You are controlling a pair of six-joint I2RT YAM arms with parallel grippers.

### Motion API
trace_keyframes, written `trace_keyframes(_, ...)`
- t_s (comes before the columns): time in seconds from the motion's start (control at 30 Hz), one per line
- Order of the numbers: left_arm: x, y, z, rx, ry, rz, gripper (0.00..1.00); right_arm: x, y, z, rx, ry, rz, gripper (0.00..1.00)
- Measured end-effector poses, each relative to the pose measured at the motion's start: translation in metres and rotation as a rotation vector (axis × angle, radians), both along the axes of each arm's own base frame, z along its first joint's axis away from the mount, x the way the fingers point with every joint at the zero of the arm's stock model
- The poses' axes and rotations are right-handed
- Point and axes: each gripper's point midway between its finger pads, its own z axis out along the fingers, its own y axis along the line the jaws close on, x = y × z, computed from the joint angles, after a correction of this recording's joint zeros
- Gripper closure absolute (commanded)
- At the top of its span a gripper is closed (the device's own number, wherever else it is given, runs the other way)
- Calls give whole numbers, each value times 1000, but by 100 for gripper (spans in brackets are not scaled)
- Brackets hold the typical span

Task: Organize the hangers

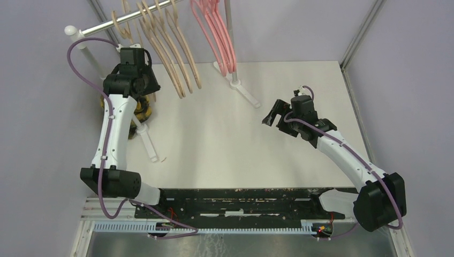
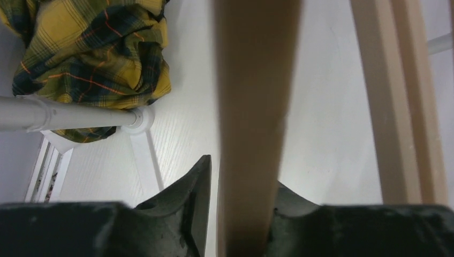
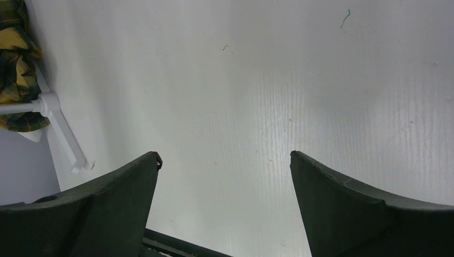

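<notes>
So my left pincer (image 2: 243, 172) is opening around a beige hanger (image 2: 254, 80) at 11 o'clock, letting it go; right pincer (image 3: 225, 155) hangs wide open, empty, at 3.

Inventory, overhead view:

- Beige hangers (image 1: 171, 59): at least four, on the rail at 11 o'clock. They overlap, so the exact number cannot be read.
- Pink hangers (image 1: 219, 37): three, as far as the overlap allows, at 12 o'clock.
- Plaid cloth (image 1: 143, 110): one, at 9 o'clock.
- Rack (image 1: 107, 24): one rail, two uprights, two floor feet.
- Arms: two.
- Grippers: two, each with two fingers. Left gripper (image 2: 242, 174) at 10 o'clock, with one beige bar between its fingers. Right gripper (image 3: 225, 154) at 3 o'clock, with nothing between its fingers.
</notes>
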Motion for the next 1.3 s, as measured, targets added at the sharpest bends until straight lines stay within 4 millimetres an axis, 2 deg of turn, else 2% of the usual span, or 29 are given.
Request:
trace_keyframes(0.07, -6, -2, -15, -8, 38, -12, 34, 0, 0, 0, -3, -1, 3, 0)
trace_keyframes(0.13, -10, -3, -21, -11, 49, -18, 7, 0, -1, 0, -9, -4, 7, 0)
trace_keyframes(0.17, -12, -5, -23, -17, 52, -26, 0, -1, -1, 0, -14, -5, 11, 0)
trace_keyframes(0.33, -25, -12, -24, -46, 39, -59, 1, -5, -7, -1, -61, -14, 35, 0)
trace_keyframes(0.53, -51, -19, -28, -77, 0, -95, 1, -10, -20, -7, -159, -19, 65, 0)
trace_keyframes(0.77, -88, -26, -64, -100, 25, -131, 1, -14, -31, -10, -233, -36, 91, 0)
trace_keyframes(0.97, -109, -42, -94, -147, 6, -160, 1, -26, -43, -30, -293, -18, 101, 0)
trace_keyframes(1.3, -116, -90, -141, -144, 17, -235, 1, -23, -53, -47, -376, 16, 105, 0)
